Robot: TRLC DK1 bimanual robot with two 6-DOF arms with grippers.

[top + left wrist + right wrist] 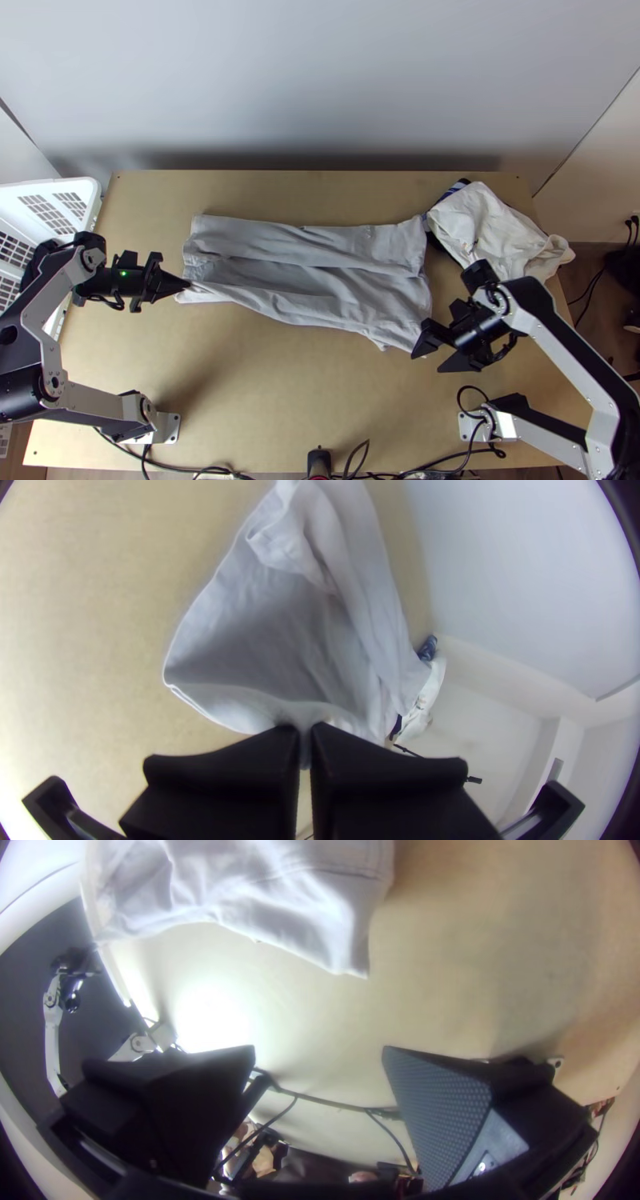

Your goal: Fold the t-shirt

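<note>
The grey t-shirt (304,272) lies across the middle of the table as a long strip, its near part folded over lengthwise with wrinkles. At its left end my left gripper (189,284) is shut on the near edge. The left wrist view has the left gripper (304,737) pinching the t-shirt (287,627), whose cloth droops from the fingers. By the near right corner my right gripper (428,356) is open. In the right wrist view the right gripper (319,1053) has its fingers wide apart, nothing between them, and the t-shirt's corner (340,940) lies beyond them.
A crumpled white cloth (488,228) with dark blue cloth (436,240) under it lies at the back right, close to the t-shirt's right end. A white basket (88,192) stands at the left edge. Cables (200,469) run along the near edge.
</note>
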